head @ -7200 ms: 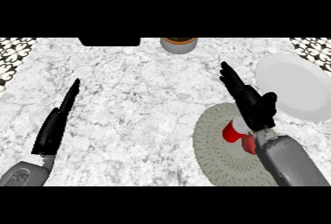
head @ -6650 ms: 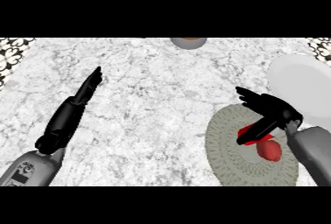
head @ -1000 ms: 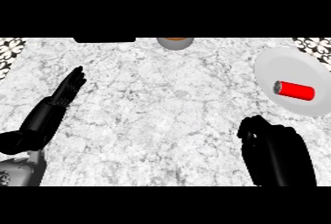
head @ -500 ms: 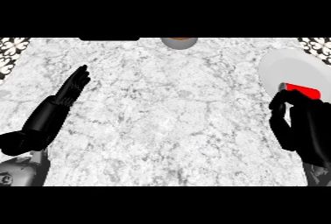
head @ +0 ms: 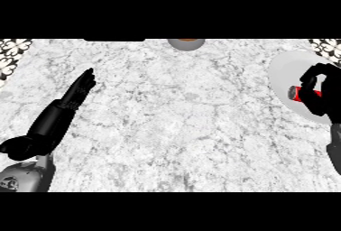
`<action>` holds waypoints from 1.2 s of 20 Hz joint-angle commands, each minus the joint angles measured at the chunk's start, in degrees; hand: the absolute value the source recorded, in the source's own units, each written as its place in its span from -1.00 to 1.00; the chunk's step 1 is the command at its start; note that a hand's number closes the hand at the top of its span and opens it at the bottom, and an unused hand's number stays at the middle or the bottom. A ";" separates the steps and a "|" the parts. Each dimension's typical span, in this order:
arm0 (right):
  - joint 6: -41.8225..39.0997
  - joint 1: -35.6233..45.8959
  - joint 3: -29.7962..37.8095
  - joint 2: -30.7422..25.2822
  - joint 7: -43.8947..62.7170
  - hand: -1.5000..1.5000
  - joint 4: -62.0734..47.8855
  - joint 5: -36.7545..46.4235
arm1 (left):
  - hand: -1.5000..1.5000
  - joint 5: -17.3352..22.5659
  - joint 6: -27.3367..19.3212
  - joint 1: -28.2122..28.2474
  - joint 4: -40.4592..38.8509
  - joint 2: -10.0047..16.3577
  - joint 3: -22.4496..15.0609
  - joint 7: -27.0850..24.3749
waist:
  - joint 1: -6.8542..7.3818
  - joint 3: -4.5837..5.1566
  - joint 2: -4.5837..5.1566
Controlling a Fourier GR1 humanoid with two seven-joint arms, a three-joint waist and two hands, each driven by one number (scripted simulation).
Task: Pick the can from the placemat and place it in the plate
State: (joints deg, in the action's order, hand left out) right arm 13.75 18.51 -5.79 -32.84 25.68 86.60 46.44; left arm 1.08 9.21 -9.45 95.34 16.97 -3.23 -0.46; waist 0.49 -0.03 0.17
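Placing step: red cylindrical can (head: pixel 301 94) lies released on its side in round white plate (head: pixel 290 67), far right, black right hand (head: pixel 328 97) seemingly curled above it. Next: lift clear. Black left hand (head: pixel 57 118) rests straight-fingered, left.

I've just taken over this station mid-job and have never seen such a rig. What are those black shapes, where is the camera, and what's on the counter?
There is one picture, taken from the robot's head, looking steeply down at a marble counter. The black shapes on grey forearms are its two hands. The left robot hand shows at the left, open with straight fingers, resting and holding nothing. The right robot hand shows at the right edge, its fingers curled above a red can that lies loose on its side on a white plate. At the far edge a round object is cut off; I cannot tell what it is. No placemat is in view.
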 commanded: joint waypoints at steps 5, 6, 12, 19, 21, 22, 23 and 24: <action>8.42 9.64 5.71 1.36 -13.25 1.00 -27.63 2.47 | 0.00 -1.14 1.15 1.74 1.96 -0.31 0.47 -1.68 | 0.94 -0.02 0.13; 8.80 10.67 6.46 1.19 -13.25 1.00 -28.51 3.34 | 0.00 1.14 2.18 0.75 2.84 0.57 2.57 1.62 | 0.58 -0.01 0.02; 4.98 16.94 11.88 0.48 -17.89 1.00 -48.33 -2.46 | 0.00 -2.16 0.28 -2.73 -3.90 -2.80 0.10 -2.03 | 0.94 -0.06 0.52; 10.15 23.12 16.55 -1.66 -31.92 -1.00 -67.21 -3.48 | 0.00 -0.67 2.39 -2.43 0.11 -1.78 0.49 0.48 | 2.37 -0.22 0.88; 11.45 22.37 19.10 -2.61 -37.62 -1.00 -67.34 -6.17 | 0.00 -1.88 1.02 -2.54 -0.01 -3.09 -0.51 1.31 | 2.16 -0.28 0.95; 13.81 21.90 19.57 -0.38 -39.49 -1.00 -67.42 -6.78 | 0.00 -0.39 2.63 -4.71 -1.64 -0.87 2.09 1.52 | 1.92 -0.26 0.95; 13.90 22.93 20.16 -0.56 -40.55 -1.00 -67.76 -7.26 | 0.00 -1.23 2.65 0.61 1.06 -1.13 1.20 -1.76 | 2.29 -0.21 0.74; 15.07 23.98 20.55 0.26 -41.28 -1.00 -69.04 -7.33 | 0.00 -1.61 1.56 -2.58 -0.48 -2.42 0.88 -0.11 | 1.99 -0.22 0.83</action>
State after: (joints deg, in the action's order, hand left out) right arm 25.80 40.63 12.36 -33.46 -9.81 21.33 40.81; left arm -0.04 11.23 -11.46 94.79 15.21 -2.31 -0.67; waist 2.54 -0.20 0.96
